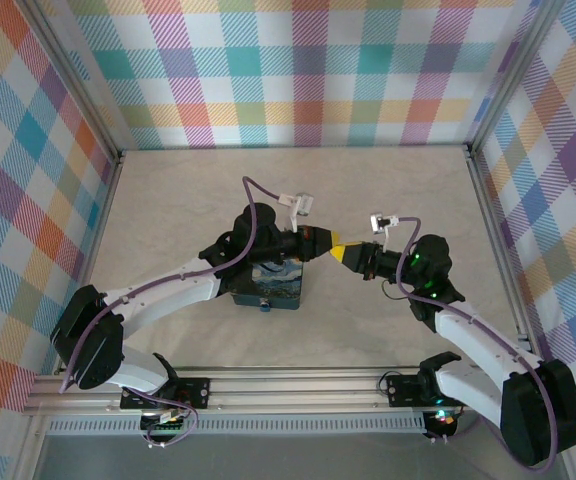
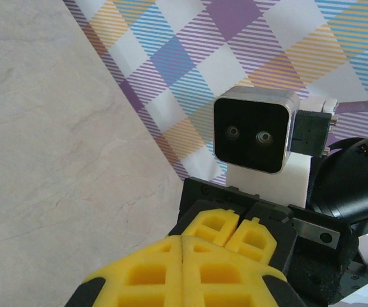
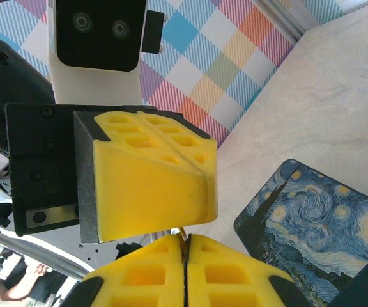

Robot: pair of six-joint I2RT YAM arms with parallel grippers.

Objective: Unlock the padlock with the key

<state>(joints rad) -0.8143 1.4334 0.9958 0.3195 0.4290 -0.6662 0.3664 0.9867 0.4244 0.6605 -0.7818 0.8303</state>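
Note:
My two grippers meet tip to tip above the table's middle. My right gripper point(image 1: 345, 253) point(image 3: 185, 242) is shut on the key point(image 3: 184, 233), a thin brassy sliver poking out between its yellow pads. The key points up at the yellow fingers point(image 3: 152, 182) of my left gripper point(image 1: 325, 243) point(image 2: 183, 242), which is shut with its pads pressed together. Whether the left pads also pinch the key's far end is hidden. In the left wrist view the right gripper's fingertips point(image 2: 235, 231) sit just beyond the left ones. The padlock is at the tin's near edge.
A rectangular Starry-Night tin point(image 1: 268, 287) point(image 3: 318, 224) lies on the pale table under the left arm's wrist. Checked cloth walls point(image 1: 308, 70) close in the back and sides. A metal rail point(image 1: 298, 395) runs along the near edge.

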